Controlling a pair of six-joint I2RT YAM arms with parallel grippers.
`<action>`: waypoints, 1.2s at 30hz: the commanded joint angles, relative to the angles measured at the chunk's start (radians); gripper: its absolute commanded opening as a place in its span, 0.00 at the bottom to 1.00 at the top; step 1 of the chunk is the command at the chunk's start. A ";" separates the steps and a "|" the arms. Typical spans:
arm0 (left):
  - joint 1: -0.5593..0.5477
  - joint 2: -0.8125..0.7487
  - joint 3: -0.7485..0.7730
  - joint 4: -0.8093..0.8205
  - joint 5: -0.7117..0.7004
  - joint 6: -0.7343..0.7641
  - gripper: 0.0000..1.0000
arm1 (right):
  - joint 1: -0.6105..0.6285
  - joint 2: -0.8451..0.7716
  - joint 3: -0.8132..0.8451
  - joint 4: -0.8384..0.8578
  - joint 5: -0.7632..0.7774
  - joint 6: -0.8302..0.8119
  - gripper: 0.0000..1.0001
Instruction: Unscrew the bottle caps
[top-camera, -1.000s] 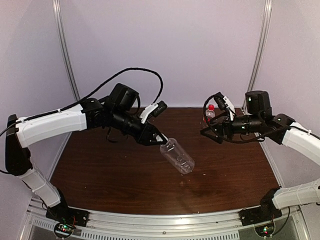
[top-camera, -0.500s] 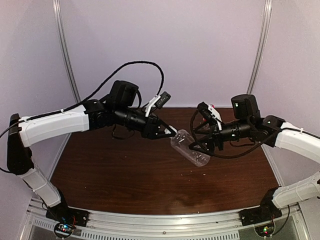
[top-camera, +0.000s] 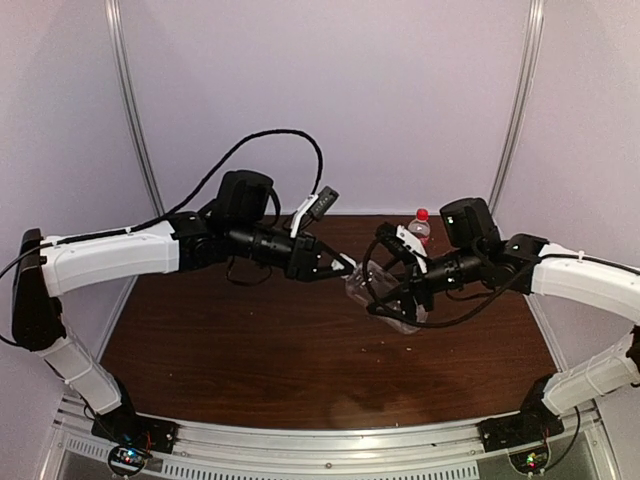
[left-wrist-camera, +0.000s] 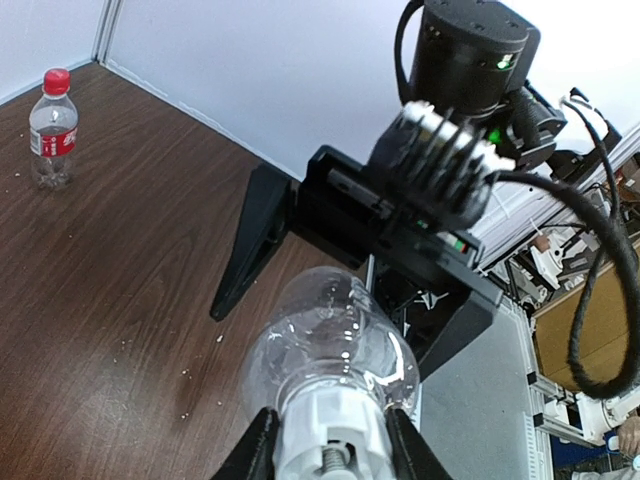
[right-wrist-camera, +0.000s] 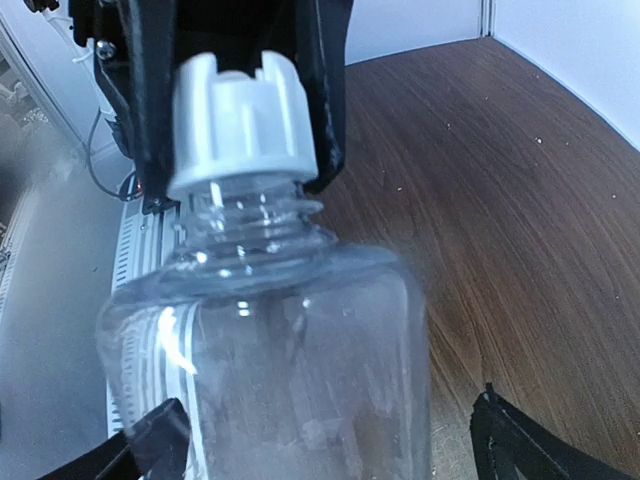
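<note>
Clamping white cap (right-wrist-camera: 240, 120): left gripper (top-camera: 342, 266) | right gripper (top-camera: 388, 278) agape around plain bottle (right-wrist-camera: 290, 370) | 2 bottles (left-wrist-camera: 52, 135), 2 caps (left-wrist-camera: 57, 80)

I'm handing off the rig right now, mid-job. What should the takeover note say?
Left tool: shut on the white cap of the plain bottle, holding it tilted above the table.
Right tool: open, straddling that bottle's body, not yet closed.
Labelled bottle: upright at the table's far edge, red cap on.
Done: no cap off.
Left: clamp the body, twist off the white cap, then the red one.
</note>
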 joint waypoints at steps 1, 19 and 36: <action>-0.003 -0.040 -0.001 0.089 0.033 -0.021 0.15 | 0.010 0.030 0.028 0.023 -0.014 -0.027 0.98; -0.003 -0.061 -0.068 0.126 0.050 -0.016 0.25 | 0.028 -0.050 -0.049 0.141 -0.025 0.041 0.63; -0.003 -0.271 -0.204 0.245 -0.011 0.127 0.96 | 0.059 -0.051 -0.073 0.265 -0.196 0.169 0.45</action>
